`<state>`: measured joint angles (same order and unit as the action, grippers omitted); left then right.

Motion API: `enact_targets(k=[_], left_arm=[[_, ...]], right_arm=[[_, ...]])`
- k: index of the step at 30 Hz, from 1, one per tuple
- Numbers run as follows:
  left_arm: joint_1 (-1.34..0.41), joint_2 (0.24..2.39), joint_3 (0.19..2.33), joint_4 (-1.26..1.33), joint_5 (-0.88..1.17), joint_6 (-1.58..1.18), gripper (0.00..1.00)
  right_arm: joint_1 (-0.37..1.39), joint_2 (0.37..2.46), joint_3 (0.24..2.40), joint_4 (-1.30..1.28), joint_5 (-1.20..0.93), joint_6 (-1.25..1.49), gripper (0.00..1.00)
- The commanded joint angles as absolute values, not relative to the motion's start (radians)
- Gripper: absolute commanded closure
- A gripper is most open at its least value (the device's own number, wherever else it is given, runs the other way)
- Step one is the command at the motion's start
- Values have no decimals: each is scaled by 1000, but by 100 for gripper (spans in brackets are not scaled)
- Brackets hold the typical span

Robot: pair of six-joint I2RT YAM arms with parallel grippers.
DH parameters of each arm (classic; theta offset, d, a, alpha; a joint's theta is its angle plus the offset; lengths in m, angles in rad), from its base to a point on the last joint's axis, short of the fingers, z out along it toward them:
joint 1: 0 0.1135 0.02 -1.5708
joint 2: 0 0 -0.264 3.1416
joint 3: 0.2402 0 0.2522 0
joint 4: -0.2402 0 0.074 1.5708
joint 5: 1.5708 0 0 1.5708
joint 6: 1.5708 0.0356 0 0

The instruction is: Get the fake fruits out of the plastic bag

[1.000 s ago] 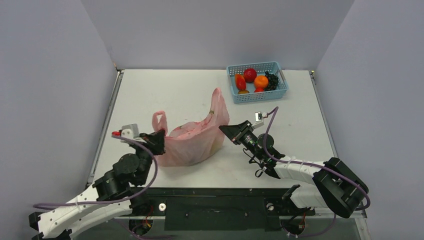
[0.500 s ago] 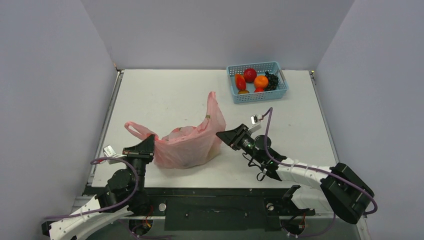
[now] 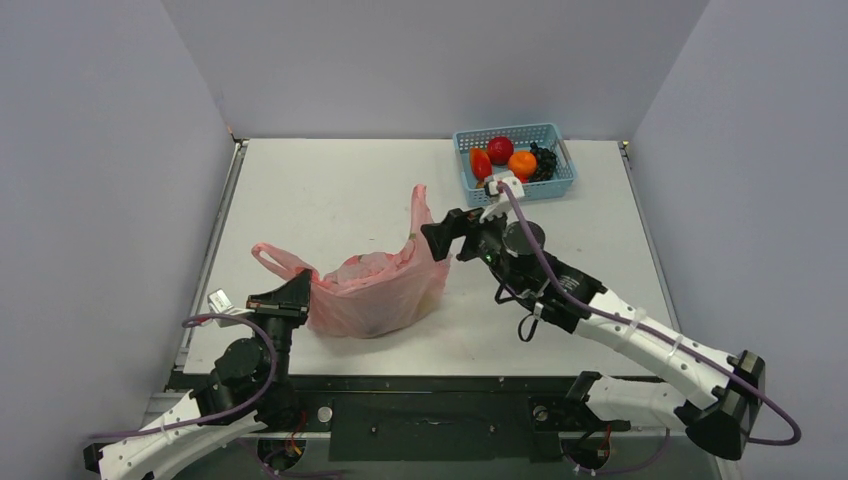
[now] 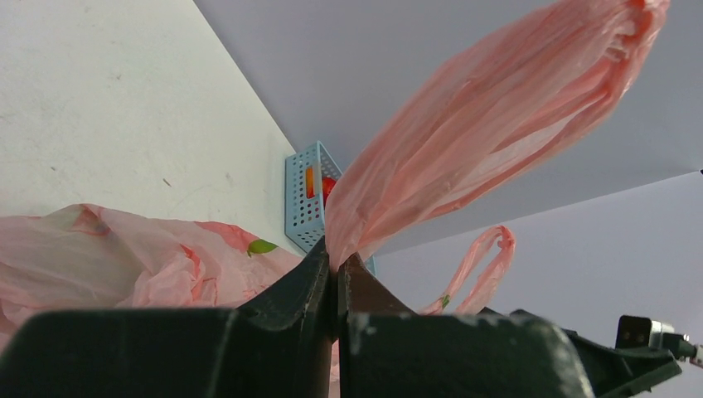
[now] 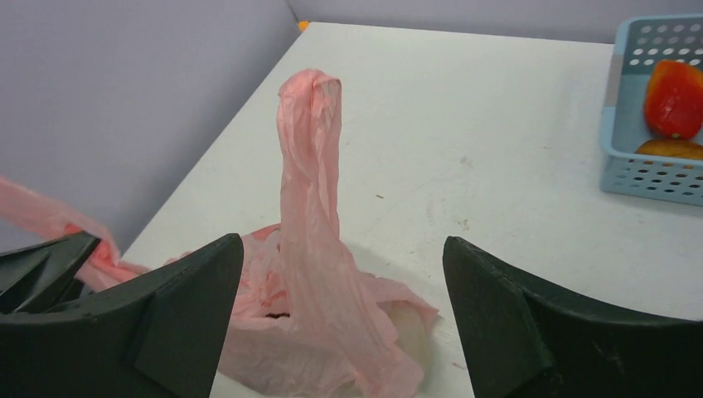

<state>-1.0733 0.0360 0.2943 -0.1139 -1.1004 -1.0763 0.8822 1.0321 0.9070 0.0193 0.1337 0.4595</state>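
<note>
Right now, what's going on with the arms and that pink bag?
The left gripper is shut on one side of the plastic bag, pinching a fold of it. The right gripper is open and aimed at the bag's upright handle, not yet gripping it. The bag lies slumped on the table; the blue basket stands at the far right.

Pinched in my left gripper (image 4: pixel 336 264), the plastic bag (image 3: pixel 375 295) reads as thin, translucent pink film, crinkled and faintly shiny along its folds. That gripper's fingers (image 4: pixel 282 332) look like matt black moulded plastic, as do those of my right gripper (image 5: pixel 341 242). Beyond the right hand, the basket (image 3: pixel 520 192) is perforated light blue plastic holding a smooth-skinned red fruit (image 5: pixel 673 99). The table (image 3: pixel 330 190) beneath both hands is matt white, lightly scuffed.
</note>
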Motion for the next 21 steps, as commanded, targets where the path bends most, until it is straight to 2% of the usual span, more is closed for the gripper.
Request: enact_targets(k=[1, 7, 9, 11, 12, 13, 14, 15, 16, 21], left_arm=[[-1069, 35, 320, -98, -1088, -1077, 100], [-1069, 51, 335, -102, -1080, -1088, 100], [-1069, 60, 358, -134, -1087, -1090, 100], [-1069, 70, 390, -220, -1108, -1130, 100], [-1069, 70, 402, -249, -1117, -1147, 100], [-1069, 68, 426, -304, -1137, -1173, 100], [-1069, 62, 437, -326, -1145, -1181, 100], [-1069, 58, 454, -363, -1159, -1189, 100], [-1069, 50, 462, -381, -1166, -1192, 100], [-1070, 8, 483, -456, -1191, -1243, 100]], right_arm=[[927, 1192, 1087, -177, 335, 363, 14], [988, 1317, 1176, -148, 356, 360, 14], [992, 1363, 1202, -154, 384, 368, 19], [993, 1380, 1212, -158, 453, 386, 32], [988, 1370, 1200, -154, 477, 402, 47], [984, 1358, 1189, -139, 529, 412, 57], [971, 1326, 1155, -126, 568, 437, 82], [963, 1308, 1135, -94, 579, 447, 97], [942, 1270, 1094, -79, 599, 477, 100], [874, 1186, 993, 21, 575, 582, 100]])
